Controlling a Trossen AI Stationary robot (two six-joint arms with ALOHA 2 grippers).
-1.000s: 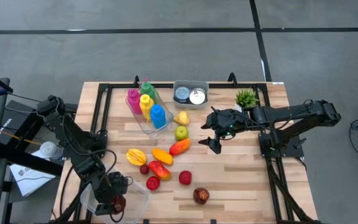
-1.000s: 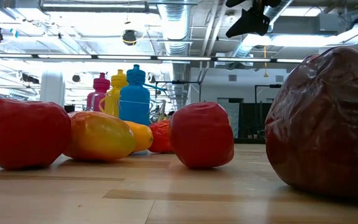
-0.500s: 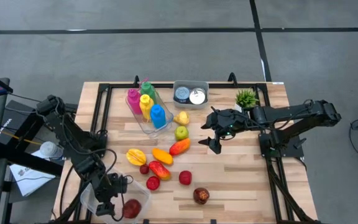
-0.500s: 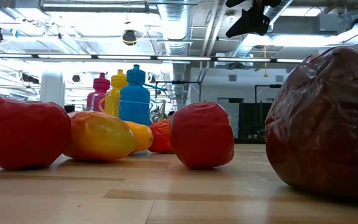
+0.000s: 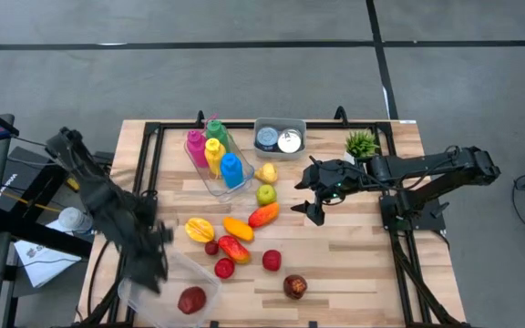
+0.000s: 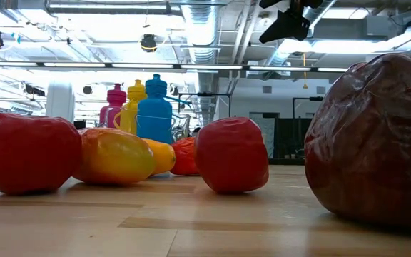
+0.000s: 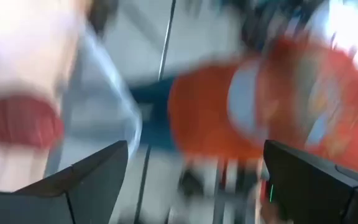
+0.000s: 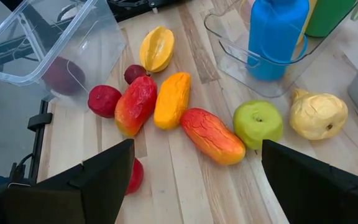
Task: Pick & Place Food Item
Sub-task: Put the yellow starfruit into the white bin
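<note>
We see a dark red fruit [image 5: 191, 300] lying inside the clear plastic container [image 5: 210, 284] at the near left corner of the wooden table [image 5: 354, 264]. Our left gripper [image 5: 153, 258] sits above the table's left side, just beside that container's far end, with its fingers spread wide and nothing between them; its own camera gives only a smear of motion. Our right gripper [image 5: 312, 196] hangs over the middle right of the table, fingers wide apart and empty, near a red-orange mango [image 5: 262, 215] and a green apple [image 5: 265, 193]. The remaining fruit lies in a loose cluster at the table's centre, including a yellow starfruit [image 5: 200, 229] and another dark red fruit [image 5: 294, 287] toward the near edge. Coloured bottles [image 5: 212, 152] stand in a clear tray [image 5: 217, 187] at the far side.
</note>
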